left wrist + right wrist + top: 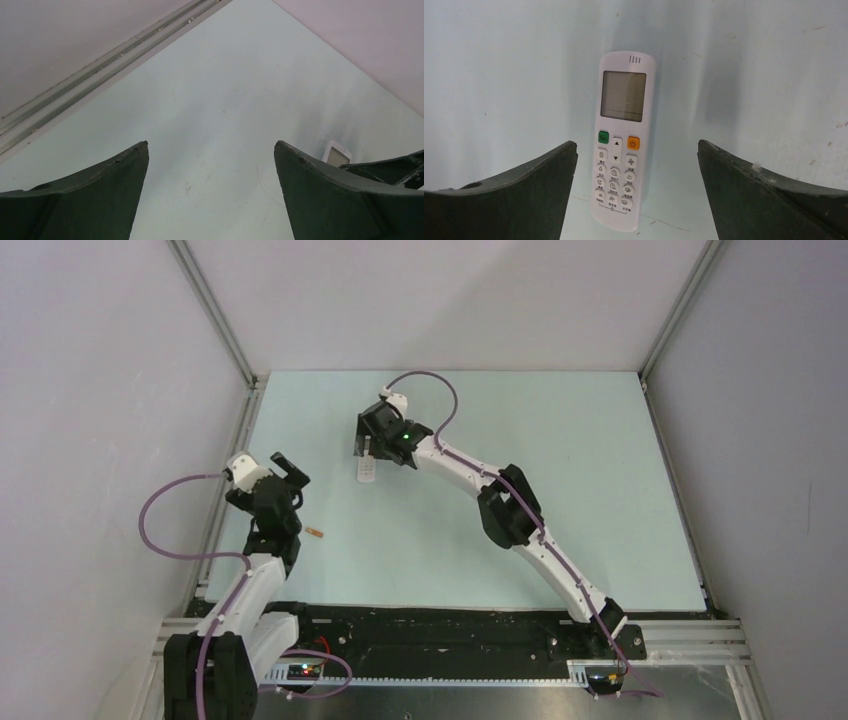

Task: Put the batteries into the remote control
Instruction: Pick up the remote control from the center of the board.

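The white remote control [620, 140] lies face up on the pale table, display at its far end, buttons showing; its battery recess is hidden underneath. It also shows in the top view [367, 469] and at the right of the left wrist view [337, 153]. My right gripper [636, 147] is open and hovers over the remote's display end, fingers on either side and apart from it. One orange-copper battery [314, 533] lies on the table just right of my left arm. The second battery is out of view. My left gripper [211, 145] is open and empty over bare table.
The pale green table [560, 490] is walled by white panels with metal rails at the left [225, 470] and right [675, 480] edges. The arm bases and cables sit along the near edge [440, 640].
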Robot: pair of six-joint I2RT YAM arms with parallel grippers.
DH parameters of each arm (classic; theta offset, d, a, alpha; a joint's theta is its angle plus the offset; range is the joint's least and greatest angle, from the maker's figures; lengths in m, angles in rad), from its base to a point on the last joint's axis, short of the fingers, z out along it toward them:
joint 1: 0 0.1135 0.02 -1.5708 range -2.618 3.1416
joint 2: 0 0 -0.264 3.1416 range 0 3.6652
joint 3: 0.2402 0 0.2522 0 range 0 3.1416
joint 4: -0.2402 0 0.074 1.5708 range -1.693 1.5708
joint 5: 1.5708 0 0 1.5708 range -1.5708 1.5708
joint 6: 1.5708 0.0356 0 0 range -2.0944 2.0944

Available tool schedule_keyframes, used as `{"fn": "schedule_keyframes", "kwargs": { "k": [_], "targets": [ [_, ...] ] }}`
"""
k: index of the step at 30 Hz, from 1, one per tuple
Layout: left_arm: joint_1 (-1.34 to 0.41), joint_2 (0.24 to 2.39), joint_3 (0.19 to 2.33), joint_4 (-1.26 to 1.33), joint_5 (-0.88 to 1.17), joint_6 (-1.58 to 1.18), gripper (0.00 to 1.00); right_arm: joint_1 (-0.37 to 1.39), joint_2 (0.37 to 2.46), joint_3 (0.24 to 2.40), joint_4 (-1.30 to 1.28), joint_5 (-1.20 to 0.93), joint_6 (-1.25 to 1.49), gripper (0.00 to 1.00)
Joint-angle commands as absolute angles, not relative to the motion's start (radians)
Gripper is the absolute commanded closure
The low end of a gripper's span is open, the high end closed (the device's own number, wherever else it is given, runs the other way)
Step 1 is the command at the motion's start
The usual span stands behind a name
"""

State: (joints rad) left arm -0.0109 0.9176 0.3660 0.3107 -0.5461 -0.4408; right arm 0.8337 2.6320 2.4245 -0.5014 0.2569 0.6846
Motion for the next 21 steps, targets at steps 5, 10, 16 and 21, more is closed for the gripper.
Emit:
{"fn": "schedule_keyframes", "kwargs": {
  "k": [5,10,16,21],
  "targets": [
    [0.030,0.914,0.366,0.328,-0.495,-0.482,0.02,0.851,2.678,2.490,-0.491,0.257,0.701,0.09],
    [0.035,0.922,0.368,0.328,-0.475,-0.490,0.02,0.860,2.700,2.496,-0.514,0.264,0.676,0.10],
    [0.040,0.927,0.370,0.328,-0.465,-0.493,0.02,0.877,2.711,2.496,-0.528,0.282,0.635,0.12],
    [0.047,0.930,0.370,0.328,-0.457,-0.497,0.02,0.890,2.717,2.503,-0.548,0.311,0.582,0.18]
  ]
}}
